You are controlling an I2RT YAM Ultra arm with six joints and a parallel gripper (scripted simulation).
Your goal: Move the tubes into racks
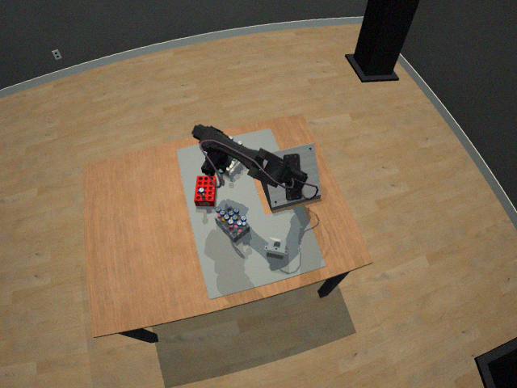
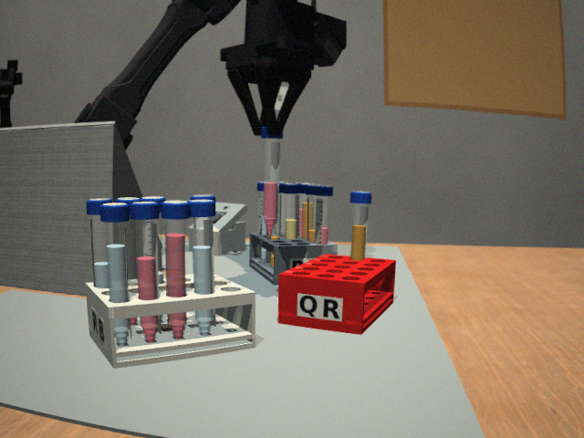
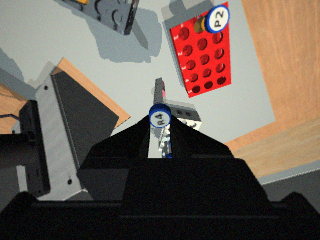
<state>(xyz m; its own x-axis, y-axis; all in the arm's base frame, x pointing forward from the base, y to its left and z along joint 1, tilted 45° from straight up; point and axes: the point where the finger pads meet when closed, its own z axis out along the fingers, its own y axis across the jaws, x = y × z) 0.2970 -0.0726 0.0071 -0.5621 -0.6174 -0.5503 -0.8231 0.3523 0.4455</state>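
My gripper (image 2: pixel 269 132) (image 3: pixel 160 119) is shut on the cap of an upright tube with pink content (image 2: pixel 270 200) (image 3: pixel 160 116); the cap label looks like R4. The tube hangs free of every rack, between RA and RB in the top view. Grey RA (image 1: pixel 241 234) (image 2: pixel 282 264) (image 3: pixel 130 24) holds several blue-capped tubes; H2 and R2 cannot be picked out there. White RB (image 2: pixel 183 304) (image 1: pixel 233 167) holds several tubes, with open wells at its right in the exterior view. Red QR (image 1: pixel 212 202) (image 2: pixel 288 297) (image 3: pixel 197 62) holds one tube, P2 (image 1: pixel 201 190) (image 2: pixel 360 196) (image 3: pixel 218 19).
A pale button box (image 1: pixel 275 251) (image 2: pixel 233 233) stands on the grey mat (image 1: pixel 233 273) beyond RA. The arm's raised base block (image 1: pixel 275 196) (image 2: pixel 57 188) stands beside the racks. QR lies close to the side of the held tube. The arm partly covers RB in the top view.
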